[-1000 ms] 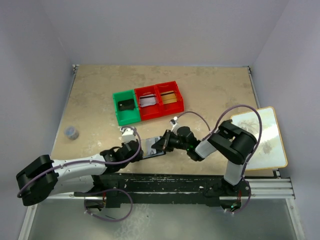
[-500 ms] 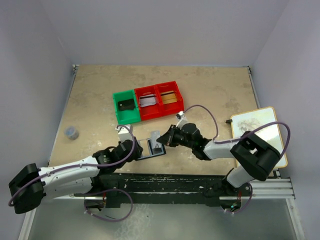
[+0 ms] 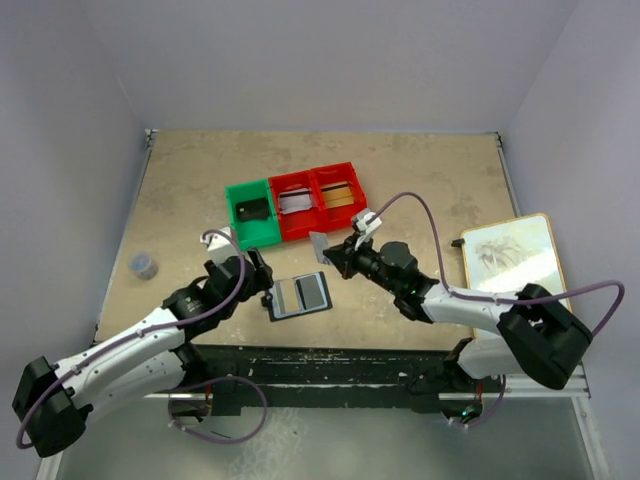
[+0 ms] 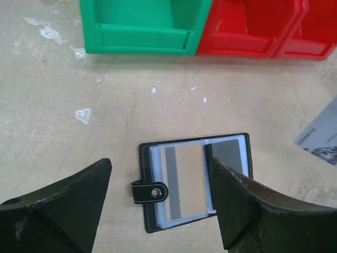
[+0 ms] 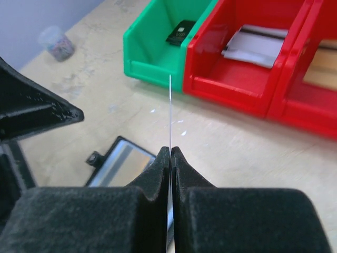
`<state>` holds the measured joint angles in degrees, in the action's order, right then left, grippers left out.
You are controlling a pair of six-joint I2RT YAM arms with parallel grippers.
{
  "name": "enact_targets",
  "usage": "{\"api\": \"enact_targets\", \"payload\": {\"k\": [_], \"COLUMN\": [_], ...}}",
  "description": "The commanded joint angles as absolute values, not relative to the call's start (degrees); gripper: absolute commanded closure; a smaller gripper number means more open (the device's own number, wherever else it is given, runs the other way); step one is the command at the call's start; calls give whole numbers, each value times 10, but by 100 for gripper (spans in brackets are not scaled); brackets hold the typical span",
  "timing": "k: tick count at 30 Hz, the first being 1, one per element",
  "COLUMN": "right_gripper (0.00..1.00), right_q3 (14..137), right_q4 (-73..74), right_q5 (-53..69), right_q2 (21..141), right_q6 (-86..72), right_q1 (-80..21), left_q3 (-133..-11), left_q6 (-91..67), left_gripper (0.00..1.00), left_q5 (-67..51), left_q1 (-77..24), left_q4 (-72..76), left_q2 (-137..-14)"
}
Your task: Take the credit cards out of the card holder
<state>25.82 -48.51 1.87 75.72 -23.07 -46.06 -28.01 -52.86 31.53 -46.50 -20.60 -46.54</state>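
Note:
The card holder (image 3: 300, 295) lies open flat on the table, with a gold-brown credit card (image 4: 188, 179) in its left sleeve and a dark card (image 4: 230, 154) in its right one. My left gripper (image 3: 262, 284) hovers open just left of it, its fingers apart and touching nothing. My right gripper (image 3: 338, 256) is raised above the holder's right end and is shut on a silver-grey credit card (image 3: 321, 245), which the right wrist view shows edge-on (image 5: 170, 105).
Behind the holder stand a green bin (image 3: 258, 236) with a black item and two red bins (image 3: 300, 228) (image 3: 346, 214), each with a card in it. A small jar (image 3: 144, 265) sits at far left. A pale board (image 3: 515, 275) lies at the right edge.
My left gripper let go of the card holder, opened and drew back to the left. The right gripper pulled the silver card out and carried it up toward the bins; the holder now lies flat.

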Motion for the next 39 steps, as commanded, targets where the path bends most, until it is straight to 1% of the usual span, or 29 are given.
{"api": "enact_targets", "payload": {"k": [1,4,5,7,11,13,15,17,22,30,36,39], "right_gripper": [100,100,100,100,100,100,100,100,100,100,100,100], "right_q3": [311,344,356,382,457,498,536,566,647,735,813,830], "right_q4": [-478,-457,-445,-442,-412,-385,-370,-371,-312,-272,-220,-214], "right_q5": [19,1,17,20,-37,-20,32,54,55,87,80,74], "right_q2": [747,754,760,780,853,887,914,937,1008,1082,1137,1153], "right_q6": [-15,57,72,117,196,228,242,254,320,372,400,422], "right_q1": [-461,-461,-461,-460,-457,-447,-433,-420,-412,-399,-395,-394], "left_q3": [-292,-293,-294,-292,-286,-282,-283,-281,-287,-346,-368,-376], "left_q6": [-530,-549,-553,-551,-559,-562,-567,-572,-552,-538,-532,-533], "left_gripper": [27,27,27,27,27,27,27,27,27,27,27,27], "left_q5": [315,350,354,338,334,330,327,321,290,318,317,314], "left_q1": [-419,-408,-408,-408,-409,-408,-408,-409,-409,-408,-409,-408], "left_q4": [-233,-268,-273,-269,-287,-297,-310,-312,-298,-341,-362,-370], "left_q2": [-463,-448,-444,-432,-407,-391,-372,-358,-337,-340,-320,-316]}}
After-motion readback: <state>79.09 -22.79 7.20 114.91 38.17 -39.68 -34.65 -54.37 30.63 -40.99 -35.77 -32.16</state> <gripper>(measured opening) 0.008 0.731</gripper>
